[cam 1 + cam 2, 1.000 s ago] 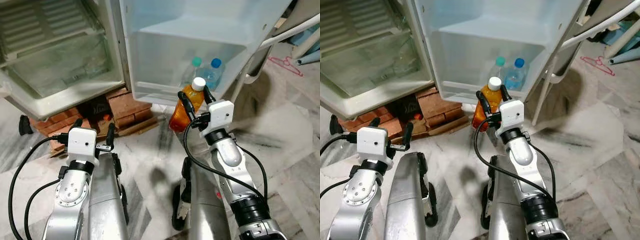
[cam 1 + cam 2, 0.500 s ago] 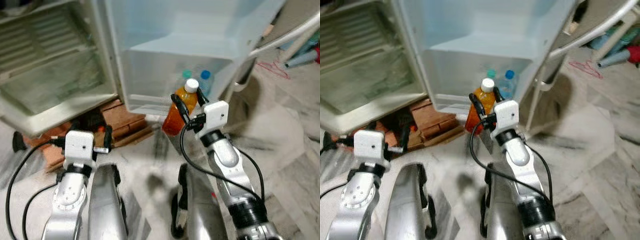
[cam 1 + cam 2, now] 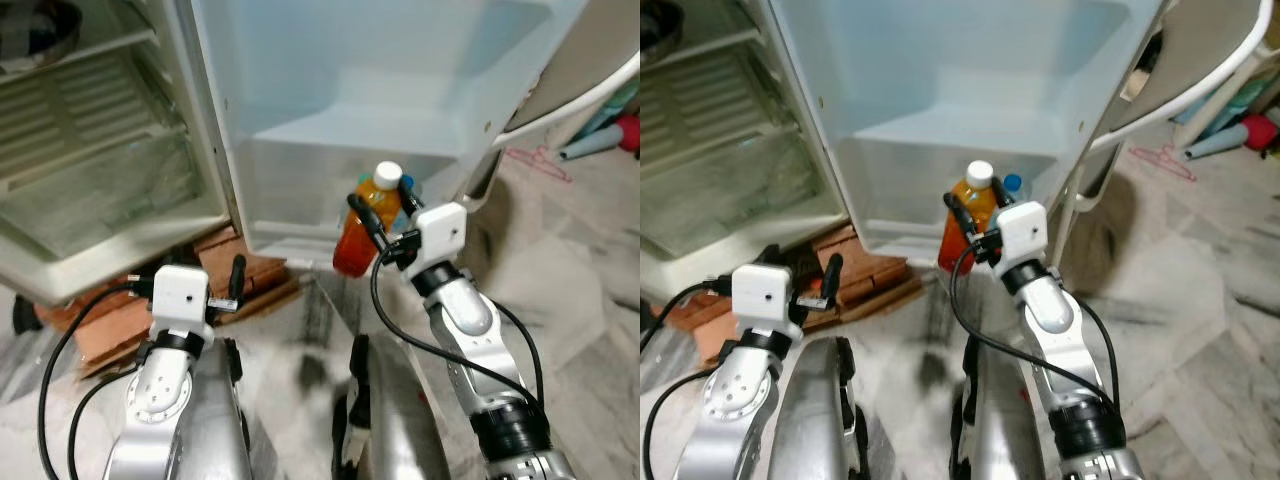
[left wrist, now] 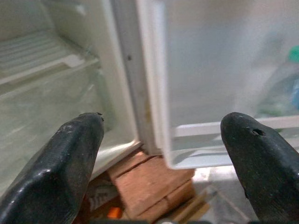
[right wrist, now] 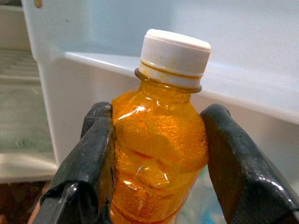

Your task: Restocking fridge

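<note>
My right gripper (image 3: 383,203) is clenched around the orange-filled clear plastic bottle with the white screw cap (image 3: 367,217), one black finger on each flank of its body; the bottle stands upright, cap uppermost, its long axis close to vertical; I carry it just in front of the pale translucent lower bin of the open white fridge door (image 3: 300,215). That bin lies straight ahead of the bottle and a little beyond it; the bottle's base hangs at about the level of the bin's front lip, so I judge the next move must lift first and then go forward, else the base would knock the lip. Behind the orange bottle, inside the bin, I can make out a clear bottle with a blue cap (image 3: 1012,184); the free room looks to be on its left. My left gripper (image 3: 190,281) waits low with its fingers spread apart, holding nothing, facing the stack of red bricks (image 4: 152,179) under the fridge; the left arm is the nearer one.
</note>
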`<state>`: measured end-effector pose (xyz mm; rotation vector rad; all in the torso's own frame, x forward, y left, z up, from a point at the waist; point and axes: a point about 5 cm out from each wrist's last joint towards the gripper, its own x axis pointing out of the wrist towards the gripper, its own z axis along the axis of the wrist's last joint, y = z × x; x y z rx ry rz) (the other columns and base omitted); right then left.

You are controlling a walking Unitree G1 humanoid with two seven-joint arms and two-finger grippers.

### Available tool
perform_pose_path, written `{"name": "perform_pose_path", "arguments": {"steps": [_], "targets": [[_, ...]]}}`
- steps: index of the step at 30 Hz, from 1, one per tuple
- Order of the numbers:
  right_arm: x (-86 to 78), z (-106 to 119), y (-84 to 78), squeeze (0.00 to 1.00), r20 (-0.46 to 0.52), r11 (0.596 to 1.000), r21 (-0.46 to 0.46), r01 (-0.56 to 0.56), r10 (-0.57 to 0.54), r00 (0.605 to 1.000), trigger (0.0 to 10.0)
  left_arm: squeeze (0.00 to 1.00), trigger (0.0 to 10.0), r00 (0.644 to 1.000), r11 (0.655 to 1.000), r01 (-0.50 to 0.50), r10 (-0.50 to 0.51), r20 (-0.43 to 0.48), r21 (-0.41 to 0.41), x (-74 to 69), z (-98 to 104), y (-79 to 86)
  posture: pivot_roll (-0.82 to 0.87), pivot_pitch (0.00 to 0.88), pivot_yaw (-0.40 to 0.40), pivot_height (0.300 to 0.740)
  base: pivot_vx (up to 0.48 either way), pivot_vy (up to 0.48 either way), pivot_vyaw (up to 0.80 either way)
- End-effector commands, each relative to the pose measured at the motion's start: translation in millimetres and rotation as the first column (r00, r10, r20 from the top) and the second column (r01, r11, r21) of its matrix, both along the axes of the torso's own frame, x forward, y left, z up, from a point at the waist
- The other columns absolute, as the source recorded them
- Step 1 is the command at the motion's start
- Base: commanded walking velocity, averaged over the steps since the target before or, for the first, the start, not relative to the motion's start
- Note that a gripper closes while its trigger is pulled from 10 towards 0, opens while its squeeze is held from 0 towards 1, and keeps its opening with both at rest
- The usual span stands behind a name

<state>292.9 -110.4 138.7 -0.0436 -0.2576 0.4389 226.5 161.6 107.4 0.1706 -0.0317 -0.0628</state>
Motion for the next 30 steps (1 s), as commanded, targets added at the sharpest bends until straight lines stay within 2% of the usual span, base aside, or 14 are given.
{"name": "perform_pose_path", "arguments": {"steps": [1, 6, 10, 12, 18, 21, 22, 23, 24, 25, 30], "targets": [[-2.4, 6.5, 12.4, 0.0, 0.023, 0.998, 0.012, -0.063, 0.062, 0.998, 10.0, 0.0, 10.0, 0.999, 1.0, -0.029, 0.029, -0.019, 0.008, -3.8, -3.4, 6.9, 0.11, 0.192, -0.053, 0.566, 0.315, 0.0, 0.0], [-2.4, 5.1, 17.8, 0.0, 0.01, 0.994, -0.002, -0.111, 0.111, 0.994, 10.0, 0.0, 10.0, 0.999, 0.999, -0.042, 0.042, -0.025, 0.01, -4.5, -3.9, 8.3, 0.11, 0.202, -0.052, 0.566, 0.109, 0.0, 0.0], [-0.9, 3.7, 30.2, 0.0, 0.018, 0.98, -0.042, -0.195, 0.196, 0.98, 10.0, 0.0, 10.0, 0.996, 0.997, -0.065, 0.067, -0.057, 0.031, -9.0, -7.8, 10.7, 0.12, 0.22, -0.051, 0.566, 0.0, 0.0, 0.0], [6.5, 6.3, 40.3, 0.0, 0.053, 0.968, -0.093, -0.235, 0.24, 0.969, 10.0, 0.0, 10.0, 0.99, 0.995, -0.092, 0.096, -0.104, 0.043, -17.9, -13.6, 17.3, 0.14, 0.249, -0.052, 0.566, 0.0, 0.0, 0.0], [17.5, 12.0, 50.3, 0.0, 0.102, 0.955, -0.152, -0.257, 0.273, 0.956, 10.0, 0.0, 10.0, 0.979, 0.99, -0.135, 0.139, -0.151, 0.036, -31.2, -16.9, 23.5, 0.16, 0.286, -0.061, 0.566, 0.0, 0.0, 0.0], [29.1, 18.0, 64.8, 0.0, 0.169, 0.934, -0.253, -0.253, 0.3, 0.939, 10.0, 0.0, 10.0, 0.967, 0.986, -0.167, 0.162, -0.199, -0.013, -45.3, -15.5, 26.8, 0.2, 0.338, -0.069, 0.566, 0.0, 0.0, 0.0], [29.1, 18.0, 64.8, 0.0, 0.169, 0.934, -0.253, -0.253, 0.3, 0.939, 10.0, 0.0, 10.0, 0.967, 0.986, -0.167, 0.162, -0.199, -0.013, -45.3, -15.5, 26.8, 0.2, 0.338, -0.069, 0.566, 0.0, 0.0, 0.0], [32.2, 18.7, 70.4, 0.0, 0.194, 0.922, -0.301, -0.242, 0.308, 0.931, 10.0, 0.0, 10.0, 0.963, 0.985, -0.173, 0.165, -0.212, -0.018, -52.9, -12.4, 28.4, 0.22, 0.369, -0.07, 0.566, 0.0, 0.0, 0.0], [32.2, 18.7, 70.4, 0.0, 0.194, 0.922, -0.301, -0.242, 0.308, 0.931, 10.0, 0.0, 10.0, 0.963, 0.985, -0.173, 0.165, -0.212, -0.018, -52.9, -12.4, 28.4, 0.22, 0.369, -0.07, 0.566, 0.0, 0.0, 0.0], [36.9, 19.6, 74.5, 0.0, 0.241, 0.903, -0.379, -0.201, 0.307, 0.921, 10.0, 0.0, 10.0, 0.959, 0.984, -0.177, 0.167, -0.231, -0.026, -58.9, -10.1, 29.1, 0.24, 0.386, -0.07, 0.566, 0.0, 0.0, 0.0], [43.4, 18.7, 79.0, 0.0, 0.289, 0.869, -0.474, -0.14, 0.304, 0.908, 10.0, 0.0, 10.0, 0.948, 0.98, -0.189, 0.165, -0.273, -0.065, -79.1, -3.6, 27.3, 0.28, 0.443, -0.061, 0.566, 0.0, 0.0, 0.0]]}}
